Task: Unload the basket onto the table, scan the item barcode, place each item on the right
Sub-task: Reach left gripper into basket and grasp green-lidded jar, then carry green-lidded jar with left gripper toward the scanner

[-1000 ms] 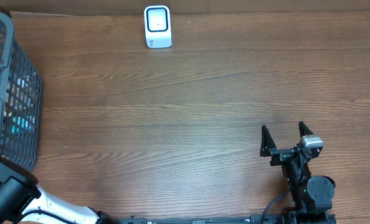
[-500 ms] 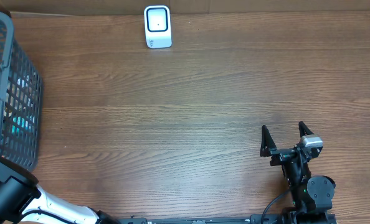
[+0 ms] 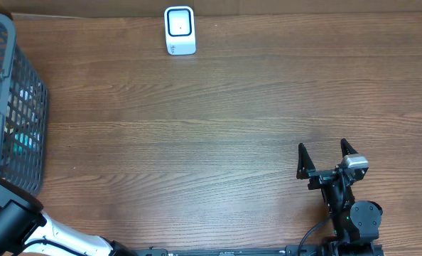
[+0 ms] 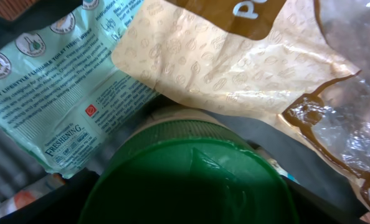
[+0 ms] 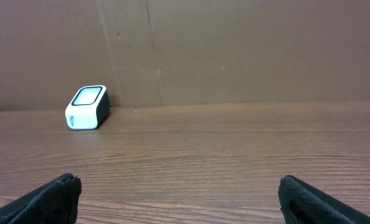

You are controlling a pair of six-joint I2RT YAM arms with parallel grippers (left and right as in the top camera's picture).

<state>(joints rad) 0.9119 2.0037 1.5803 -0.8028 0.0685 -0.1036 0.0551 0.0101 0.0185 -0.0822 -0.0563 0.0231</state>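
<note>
I have the left arm reaching down into the grey plastic mesh basket (image 3: pixel 15 107) at the table's left edge. Its wrist view is filled by a round green plastic lid (image 4: pixel 191 180) on a pale container, close under the camera. I judge this lid-topped container to be the item I am about to pick, though no barcode shows on it yet. The left gripper's dark fingers show in the lower part of the picture, one on each side of the lid, but I cannot tell from the frames whether the jaws are spread or closing on the lid.

Step in hand: grasp an item in the basket. To do it well I would centre the jaws on the lid's rim, keep them off the crinkly bags that lie beside and partly over it, and lift straight up so nothing else is dragged out. Then I would carry it to the small white box-shaped scanner with a dark window (image 3: pixel 180 30) at the far edge of the wooden table (image 3: pixel 232 114), well apart from the basket.

The right gripper (image 3: pixel 327 160) rests near the front of the table, fingers spread wide and holding nothing.

Count:
- green-lidded container: one
- pale teal printed wipes pack (image 4: pixel 60 93): one
- tan patterned foil bag (image 4: pixel 235 62): one
- scanner: one
- basket: one
- arms: two
</note>
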